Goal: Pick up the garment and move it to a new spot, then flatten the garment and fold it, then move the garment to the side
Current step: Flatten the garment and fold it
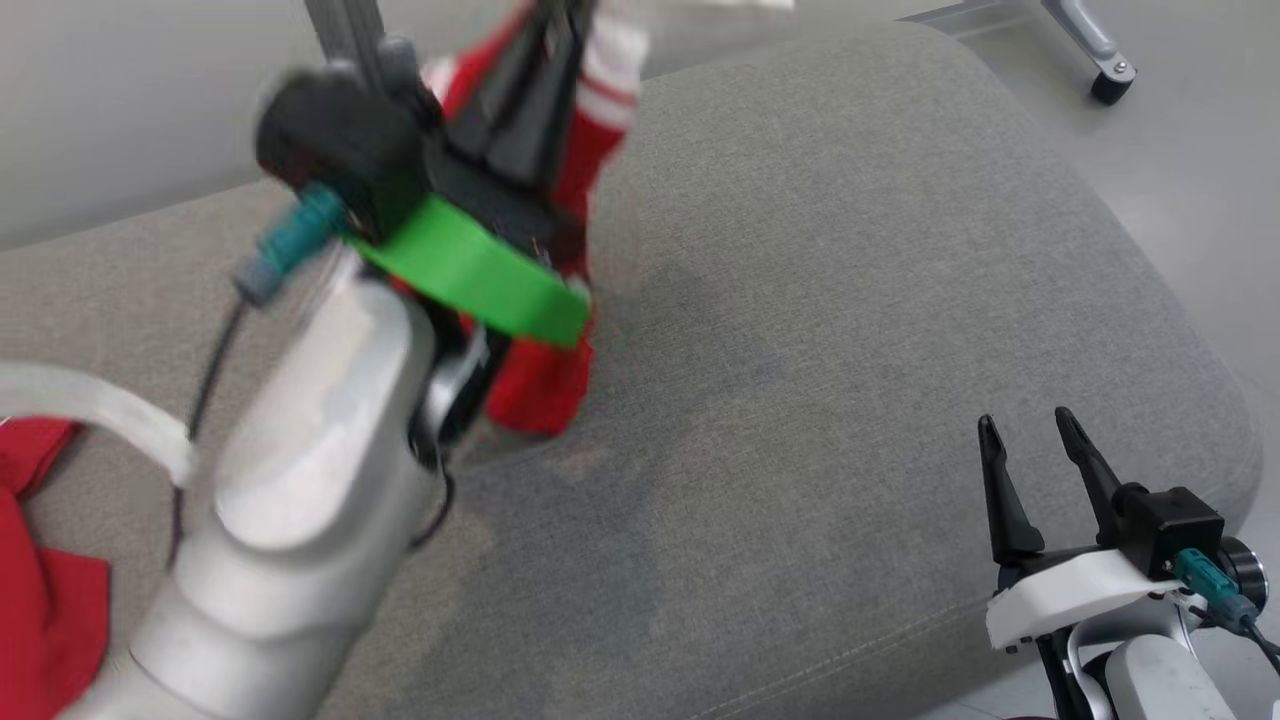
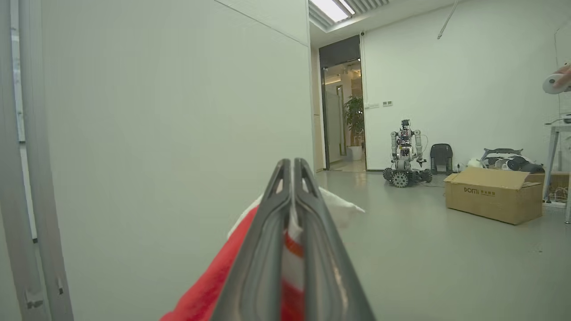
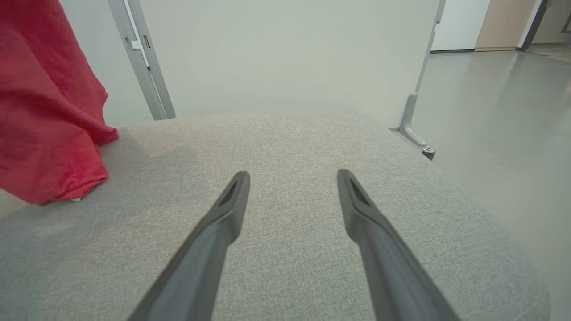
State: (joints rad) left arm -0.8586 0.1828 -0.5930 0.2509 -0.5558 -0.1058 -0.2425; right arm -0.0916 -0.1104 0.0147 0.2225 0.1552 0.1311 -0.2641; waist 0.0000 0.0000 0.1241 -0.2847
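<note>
A broad grey upholstered cushion point(image 1: 880, 300) spreads before the robot. Over its far left part hangs the red garment point(image 1: 545, 385) with white stripes, its lower end down at the cushion's surface. It is held up by the left gripper point(image 2: 292, 162), fingers pinched together on the cloth. The right gripper point(image 3: 293, 174) hovers low over the cushion's near right edge, fingers spread apart, holding nothing.

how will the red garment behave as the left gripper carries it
Probably floppy: the garment hangs in loose folds from the shut left gripper. Likely light, since one pinch carries it. Its low end may drag on the grey cushion.
</note>
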